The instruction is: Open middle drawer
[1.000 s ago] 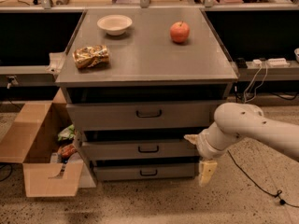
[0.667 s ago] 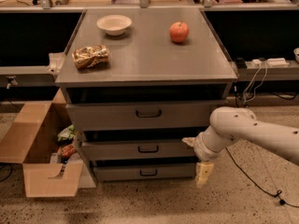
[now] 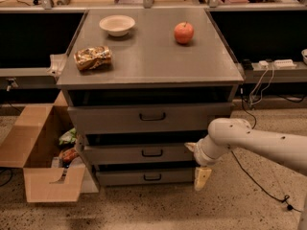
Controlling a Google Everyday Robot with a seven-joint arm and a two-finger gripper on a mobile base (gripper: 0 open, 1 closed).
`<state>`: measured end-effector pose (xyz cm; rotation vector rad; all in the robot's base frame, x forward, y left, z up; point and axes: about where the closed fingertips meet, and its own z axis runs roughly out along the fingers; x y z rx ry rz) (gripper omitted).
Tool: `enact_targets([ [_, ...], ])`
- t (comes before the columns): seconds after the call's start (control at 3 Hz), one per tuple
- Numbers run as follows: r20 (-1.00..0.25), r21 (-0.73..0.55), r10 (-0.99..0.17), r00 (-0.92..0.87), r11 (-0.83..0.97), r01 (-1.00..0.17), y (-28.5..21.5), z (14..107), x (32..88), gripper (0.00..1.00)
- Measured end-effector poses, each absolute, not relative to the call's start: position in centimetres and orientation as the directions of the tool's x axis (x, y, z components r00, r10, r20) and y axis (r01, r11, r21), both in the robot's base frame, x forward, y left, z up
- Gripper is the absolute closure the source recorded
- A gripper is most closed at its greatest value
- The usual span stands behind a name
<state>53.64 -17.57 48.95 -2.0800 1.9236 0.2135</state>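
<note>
Sitting between a taller front above and a slimmer one below, the middle drawer [image 3: 120, 155] is showing its black handle [image 3: 152, 153]. The gripper [image 3: 195, 162] is hanging at its right end, fingers spread apart, holding nothing. An apple [image 3: 183, 32] is resting on top.

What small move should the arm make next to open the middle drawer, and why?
Probably slide the claw left to the black loop handle at the centre of the middle drawer. The claw hangs by the drawer front's right end, apart from the handle, so it cannot pull yet.
</note>
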Motion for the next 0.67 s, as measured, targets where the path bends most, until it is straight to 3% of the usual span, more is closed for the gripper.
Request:
enact_targets([
  [0.67,-0.310,-0.108,-0.950,0.043,-0.010,-0.994,-16.86,46.26,55.92,0.00],
])
